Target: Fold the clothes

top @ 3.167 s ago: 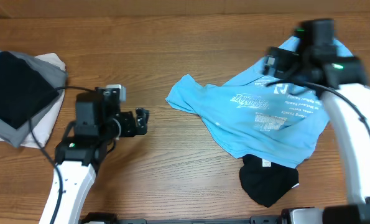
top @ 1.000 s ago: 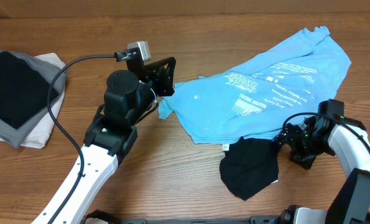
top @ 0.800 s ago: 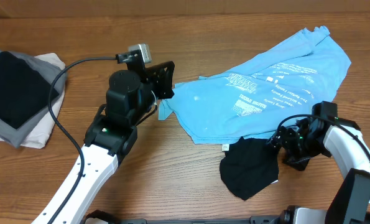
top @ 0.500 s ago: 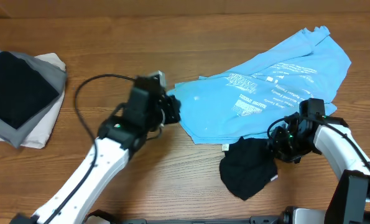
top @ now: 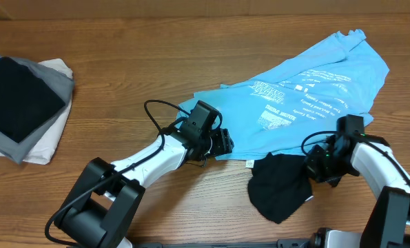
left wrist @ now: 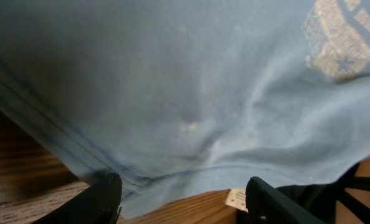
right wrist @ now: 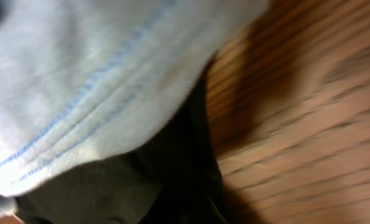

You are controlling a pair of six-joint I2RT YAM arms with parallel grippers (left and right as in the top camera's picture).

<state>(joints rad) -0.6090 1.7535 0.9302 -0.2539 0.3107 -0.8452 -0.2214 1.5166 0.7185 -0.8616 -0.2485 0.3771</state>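
The sky-blue T-shirt [top: 294,103] lies spread out and crumpled across the right half of the table, lettering up. A black garment [top: 280,194] lies bunched just below its lower hem. My left gripper [top: 225,143] rests low at the shirt's lower-left hem. In the left wrist view its jaws [left wrist: 185,194] stand open, with the blue hem [left wrist: 172,124] and bare wood between the fingers [left wrist: 107,198]. My right gripper [top: 311,165] sits at the black garment's right edge, shut on the dark fabric [right wrist: 110,186] beneath the blue hem [right wrist: 79,74]. Its fingers are hidden.
A folded stack of black, grey and pale cloth [top: 22,103] sits at the far left. The left arm [top: 149,162] and its cable [top: 160,110] stretch low across the table's middle. A white tag [top: 249,163] lies by the black garment.
My left arm swung down and right along the shirt's lower hem and opened its jaws. My right gripper closed on the black garment, which shifted slightly right.
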